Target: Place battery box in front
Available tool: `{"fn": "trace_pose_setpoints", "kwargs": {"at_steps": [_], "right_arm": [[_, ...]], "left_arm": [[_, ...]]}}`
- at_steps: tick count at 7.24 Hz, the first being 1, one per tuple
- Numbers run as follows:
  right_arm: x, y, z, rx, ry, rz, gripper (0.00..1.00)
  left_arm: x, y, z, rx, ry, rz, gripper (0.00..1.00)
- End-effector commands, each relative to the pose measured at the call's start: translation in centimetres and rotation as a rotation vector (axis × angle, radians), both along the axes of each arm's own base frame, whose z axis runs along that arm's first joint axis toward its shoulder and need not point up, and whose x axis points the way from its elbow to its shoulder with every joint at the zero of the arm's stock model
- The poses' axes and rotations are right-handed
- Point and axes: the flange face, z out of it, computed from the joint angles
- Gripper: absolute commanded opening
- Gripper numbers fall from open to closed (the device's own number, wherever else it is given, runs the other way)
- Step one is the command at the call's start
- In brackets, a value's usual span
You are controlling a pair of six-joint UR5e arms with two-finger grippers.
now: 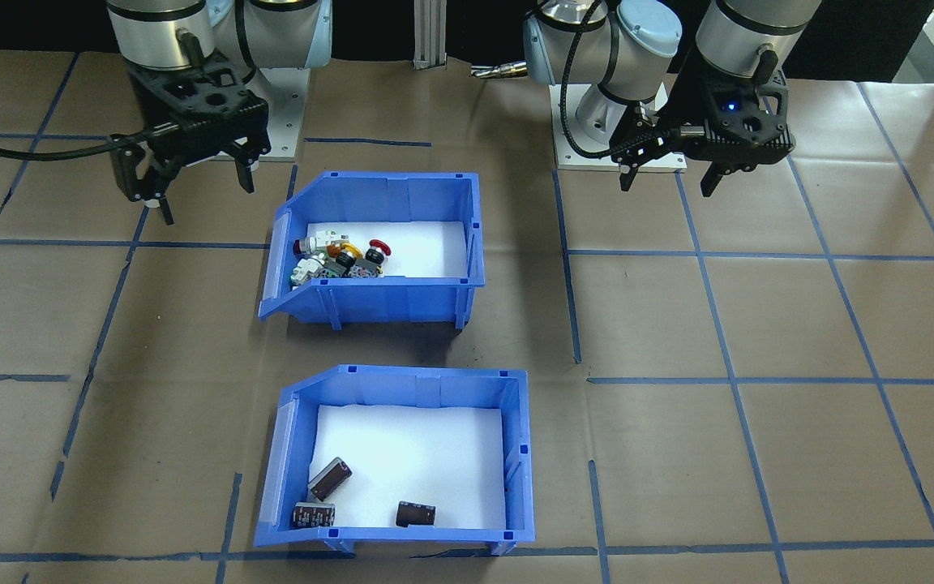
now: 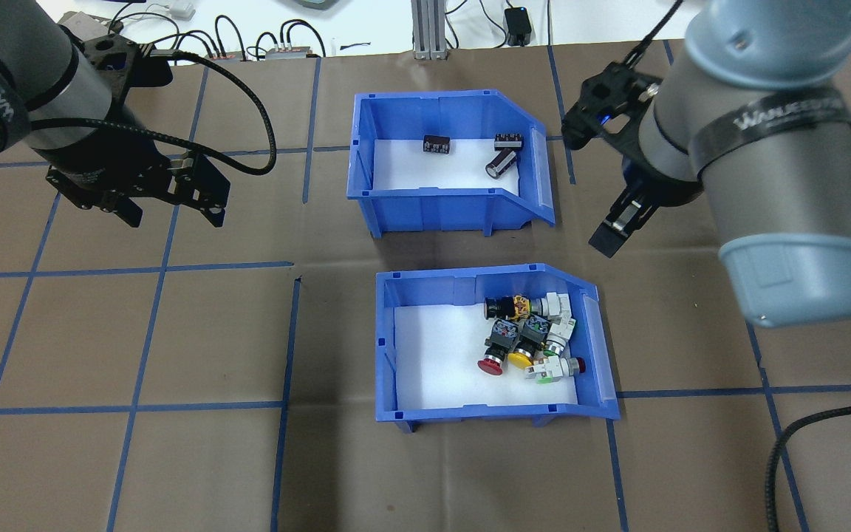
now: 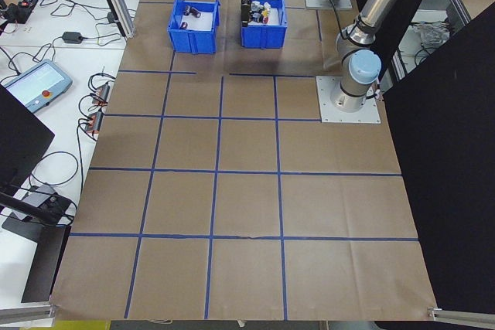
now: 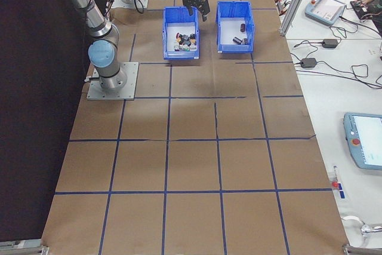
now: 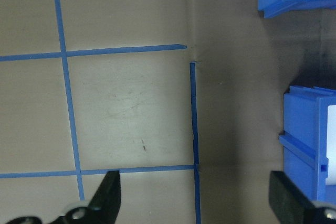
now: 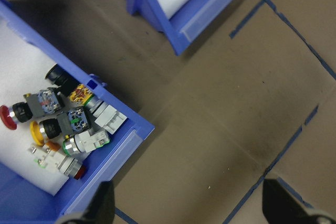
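The battery box [image 2: 446,164] sits at twelve o'clock from the switch bin [image 2: 492,347], farther from the robot. Both grippers, left [image 2: 171,210] and right [image 2: 621,222], hover with fingers spread, empty. Nothing's grasped yet; next, I reckon, someone must grip its rim.

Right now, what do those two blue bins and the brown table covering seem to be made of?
The battery box and the switch bin look like moulded plastic: uniform blue, slight sheen, stiffening ribs on the walls. Their white liners may be foam or paper; I cannot tell. The table covering looks like matte brown paper or card, faintly creased, with blue tape lines.
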Motion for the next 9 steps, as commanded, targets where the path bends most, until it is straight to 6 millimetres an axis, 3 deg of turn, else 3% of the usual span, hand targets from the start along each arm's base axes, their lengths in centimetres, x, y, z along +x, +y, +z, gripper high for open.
{"fn": "trace_pose_setpoints", "kwargs": {"at_steps": [1,2,4,7,9], "right_arm": [[-1.7,-3.0,1.1,0.016,-0.068,-0.370,1.00],[-1.7,-4.2,1.6,0.076,-0.079,-0.547,1.00],[-1.7,-8.1,2.0,0.163,-0.064,-0.686,1.00],[-1.6,-8.5,0.2,0.223,-0.120,-0.720,1.00],[-2.6,-8.2,-0.2,0.221,-0.124,-0.727,1.00]], "left_arm": [[0.0,0.0,-0.2,0.003,0.000,0.004,1.00],[0.0,0.0,-0.3,0.005,0.000,0.004,1.00],[0.0,0.0,-0.2,0.003,0.000,0.004,1.00],[0.0,0.0,-0.2,0.003,0.000,0.006,1.00],[0.0,0.0,-0.2,0.003,0.000,0.004,1.00]]}}
